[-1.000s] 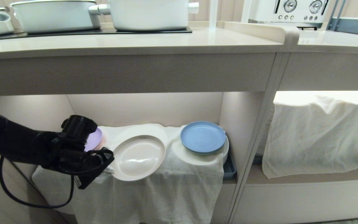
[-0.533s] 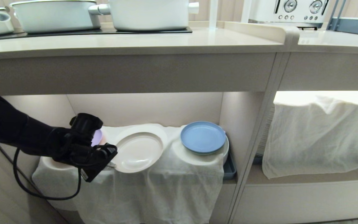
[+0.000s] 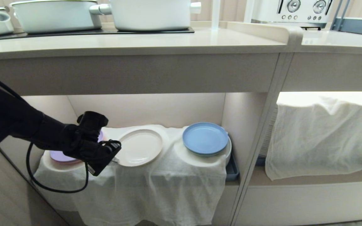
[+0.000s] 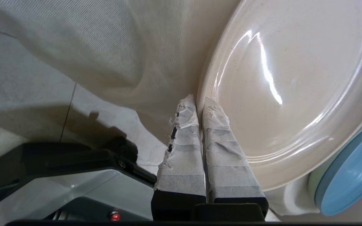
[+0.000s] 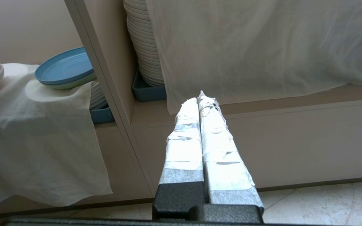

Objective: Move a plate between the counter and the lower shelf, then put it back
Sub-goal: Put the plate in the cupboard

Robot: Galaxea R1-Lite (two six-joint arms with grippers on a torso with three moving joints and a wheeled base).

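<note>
Plate [image 3: 139,147]: on the shelf's [image 3: 143,110] middle cloth hump beside the blue plate [image 3: 205,138], rim clamped in the left gripper's [image 3: 114,159] fingers [image 4: 222,150]; step, setting down on shelf; next, likely release cleanly; right gripper [image 5: 203,103] fingers together, idle.

The left gripper [image 4: 200,102] reaches in with its two tape-wrapped fingers [image 4: 182,147] pressed close together, pinching the rim of the cream plate [image 4: 291,84] — one finger lies over the plate's glossy inner face, the other against its underside. The plate fills much of the view, a bright streak of light across its well. Beside and behind it hangs the wrinkled white cloth [image 4: 105,53], draped down toward a pale tiled floor [image 4: 20,94]. At the far edge — just past the cream rim — sits a blue plate [image 4: 353,175] on a pale green one [image 4: 317,179]. Part of the robot's grey-and-black body [image 4: 58,185] shows below.
</note>
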